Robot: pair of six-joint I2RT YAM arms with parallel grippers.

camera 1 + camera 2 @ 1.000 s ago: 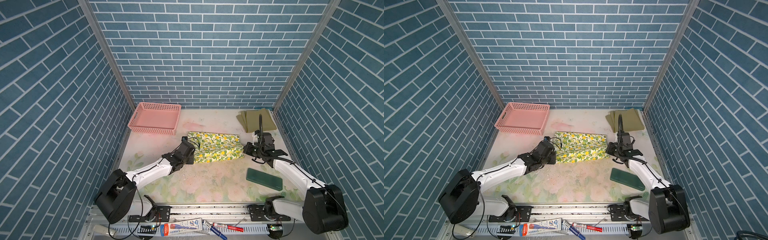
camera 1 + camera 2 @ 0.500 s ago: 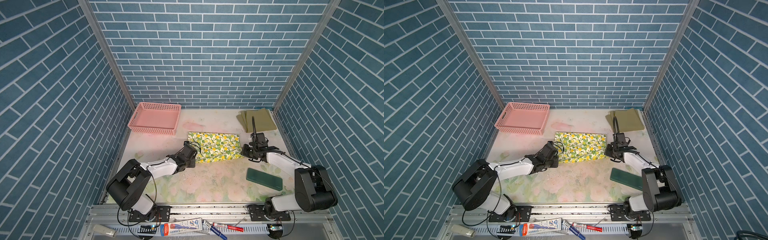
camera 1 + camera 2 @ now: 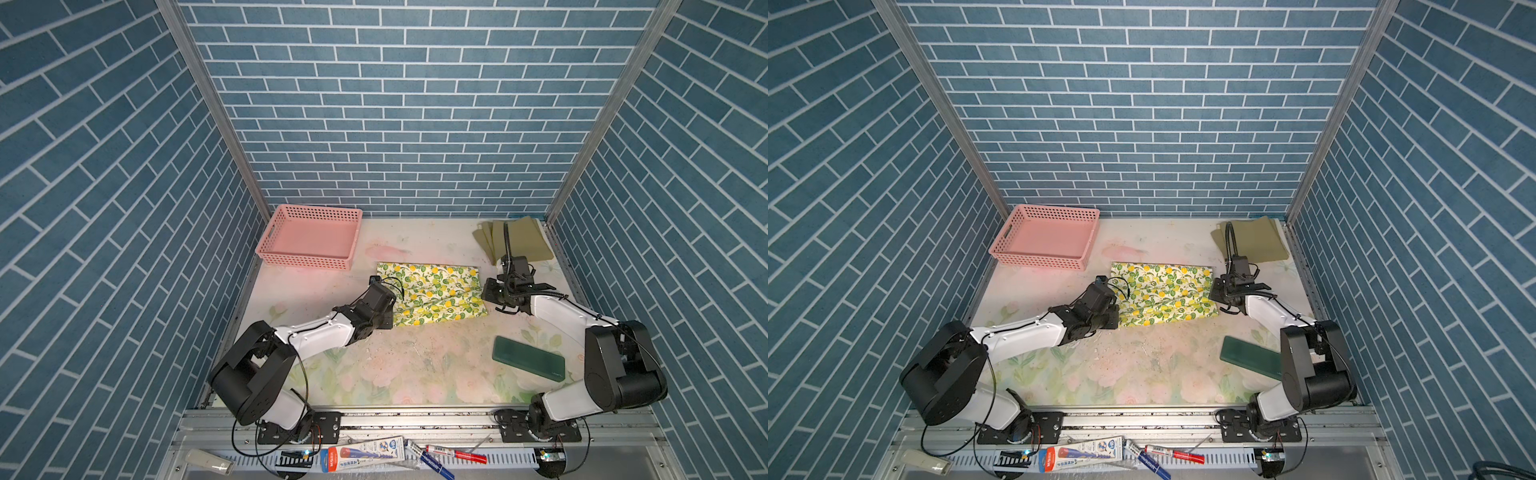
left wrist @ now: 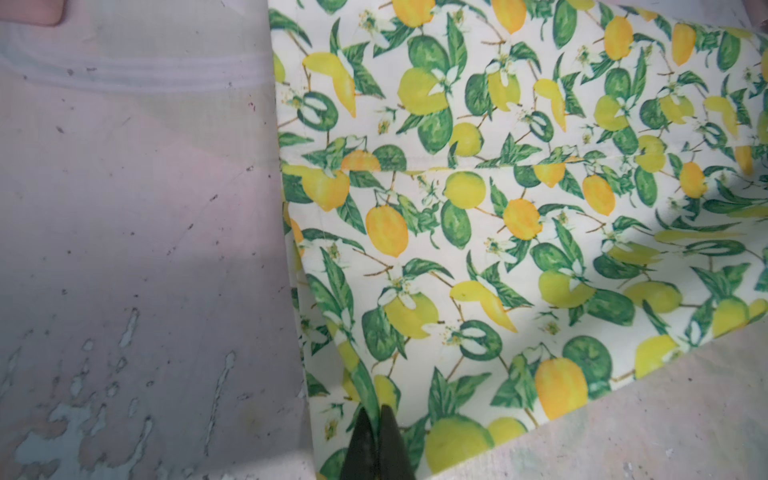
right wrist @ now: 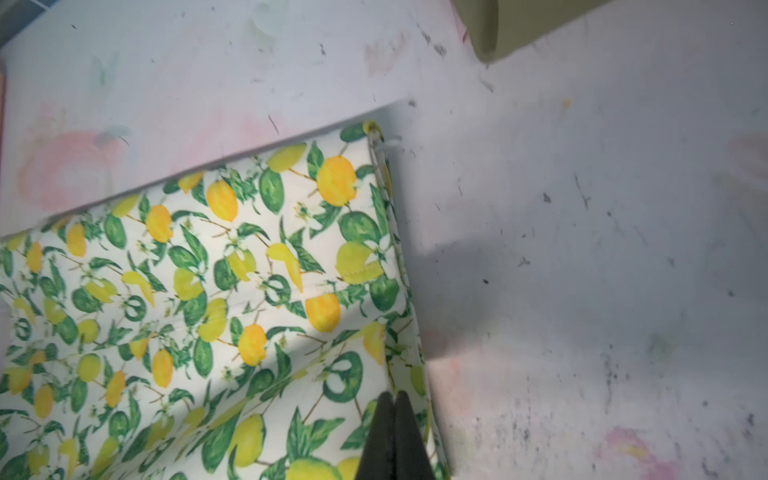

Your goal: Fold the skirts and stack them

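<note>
The lemon skirt lies folded into a rectangle mid-table. My left gripper sits low at its near left corner. In the left wrist view the left gripper is shut, with a ridge of the lemon skirt pinched between the fingers. My right gripper is at the skirt's right edge. In the right wrist view the right gripper is shut on the border of the lemon skirt. The olive skirt lies folded at the back right corner.
A pink perforated basket stands at the back left. A dark green flat block lies near the front right, beside the right arm. The table carries a faded floral cover. Brick-patterned walls close three sides.
Both arms have dropped lower toward the table. The lemon skirt's lifted, doubled near part has come down and is still held up a little, with folds across it. Both grippers stay shut.
</note>
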